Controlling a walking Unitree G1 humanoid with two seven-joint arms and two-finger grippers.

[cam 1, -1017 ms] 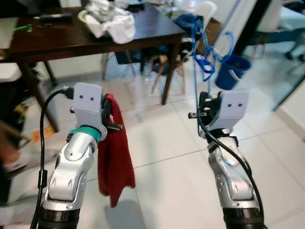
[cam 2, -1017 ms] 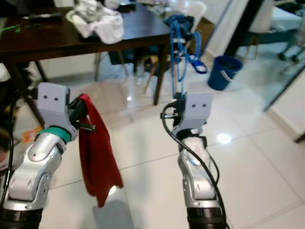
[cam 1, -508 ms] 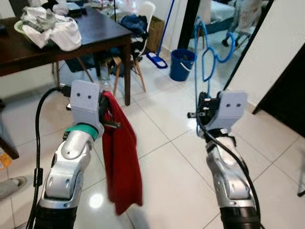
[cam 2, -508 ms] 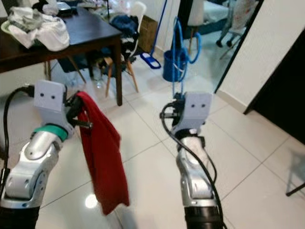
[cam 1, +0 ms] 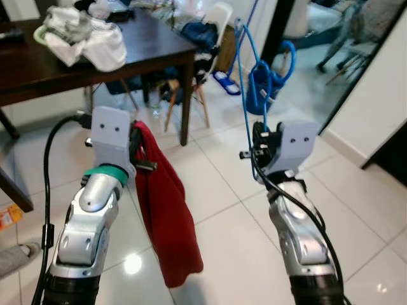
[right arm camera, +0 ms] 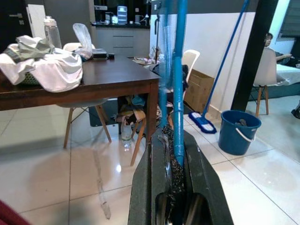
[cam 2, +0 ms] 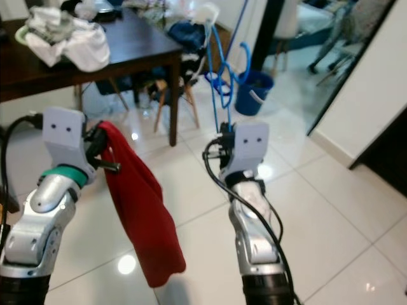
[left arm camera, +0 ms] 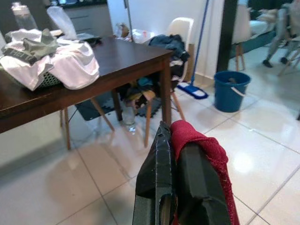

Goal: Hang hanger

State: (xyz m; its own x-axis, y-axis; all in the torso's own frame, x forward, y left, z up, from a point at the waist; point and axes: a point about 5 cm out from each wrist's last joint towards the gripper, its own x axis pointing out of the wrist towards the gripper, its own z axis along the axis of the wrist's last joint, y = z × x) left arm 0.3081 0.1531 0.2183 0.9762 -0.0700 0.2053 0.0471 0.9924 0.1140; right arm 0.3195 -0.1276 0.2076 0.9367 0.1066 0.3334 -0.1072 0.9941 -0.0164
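Note:
A blue plastic hanger stands upright above my right gripper, which is shut on its lower part. In the right wrist view the hanger's blue bar rises from between the black fingers. My left gripper is shut on a red cloth, which hangs down beside the left arm. The left wrist view shows the red cloth draped over one black finger. Both arms are held up in front of me over the tiled floor.
A dark wooden table with a basket of pale laundry stands ahead on the left. Chairs with clothes are behind it. Ahead on the right are a blue bucket and mop, and at far right a white wall.
The whole view has swung, so the table and bucket sit differently in the picture. Both grippers keep their hold; the red cloth sways slightly.

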